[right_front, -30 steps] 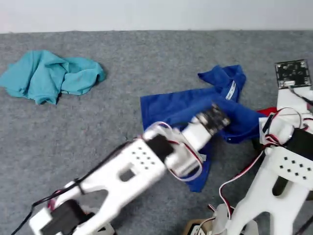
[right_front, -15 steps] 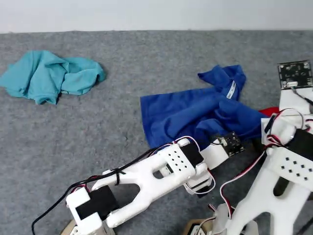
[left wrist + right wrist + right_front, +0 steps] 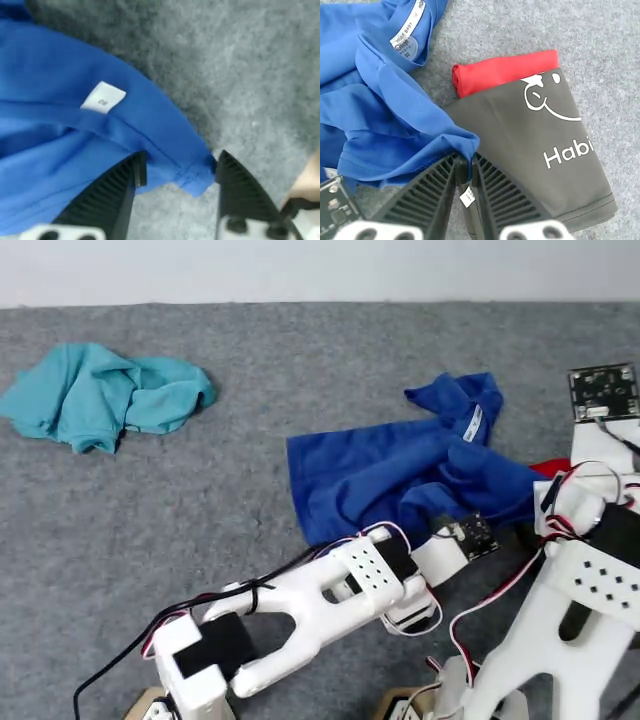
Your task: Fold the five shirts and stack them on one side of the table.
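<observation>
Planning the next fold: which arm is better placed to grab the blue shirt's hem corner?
Left. The left hand is open with a hem corner of the blue shirt between its fingers; the right hand is shut on another edge.

Table (image 3: 250, 530): mottled grey, felt-like.
Blue shirt (image 3: 390, 475): plain royal blue; white tag (image 3: 102, 97) with dark print.
Teal shirt (image 3: 100, 395): plain turquoise.
Red shirt (image 3: 505, 70): solid red.
Charcoal shirt (image 3: 515, 130): dark grey, white smiling-face drawing, white lettering.
Left arm (image 3: 320, 600), right arm (image 3: 580, 610): white shells, black motors, red-white-black wires.
Left end effector (image 3: 180, 162), right end effector (image 3: 467, 162): black, ribbed fingers.
</observation>
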{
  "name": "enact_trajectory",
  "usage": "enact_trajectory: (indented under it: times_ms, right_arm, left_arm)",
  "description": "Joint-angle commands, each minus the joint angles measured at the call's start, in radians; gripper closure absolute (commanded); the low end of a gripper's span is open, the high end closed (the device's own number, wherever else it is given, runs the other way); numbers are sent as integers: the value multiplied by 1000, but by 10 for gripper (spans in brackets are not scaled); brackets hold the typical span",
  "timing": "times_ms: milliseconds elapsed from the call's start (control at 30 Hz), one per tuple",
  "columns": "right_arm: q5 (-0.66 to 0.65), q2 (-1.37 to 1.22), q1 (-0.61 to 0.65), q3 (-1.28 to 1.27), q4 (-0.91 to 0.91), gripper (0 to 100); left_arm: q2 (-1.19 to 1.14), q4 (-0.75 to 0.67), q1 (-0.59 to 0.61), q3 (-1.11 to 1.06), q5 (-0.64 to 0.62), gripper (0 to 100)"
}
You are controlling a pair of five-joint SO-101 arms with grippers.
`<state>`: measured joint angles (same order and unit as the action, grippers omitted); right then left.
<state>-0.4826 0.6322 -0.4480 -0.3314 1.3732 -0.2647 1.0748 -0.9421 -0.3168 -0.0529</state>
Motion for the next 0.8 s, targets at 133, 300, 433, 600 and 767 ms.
enact_trajectory:
  times_ms: [133,300,433,600,767]
  right_arm:
    - [-8,25,-13,6,-12,990]
    - [-5,25,-13,3,-12,990]
    - [-3,25,-12,-34,-12,990]
    - [2,25,-8,-52,-15,990]
    - [6,41,-8,-51,-24,990]
  left_arm:
    - [-8,-9,-6,31,5,844]
    - [3,-15,3,39,83,972]
    - [3,78,54,104,285,987]
    - [5,324,175,306,336,987]
    - [5,572,367,550,338,987]
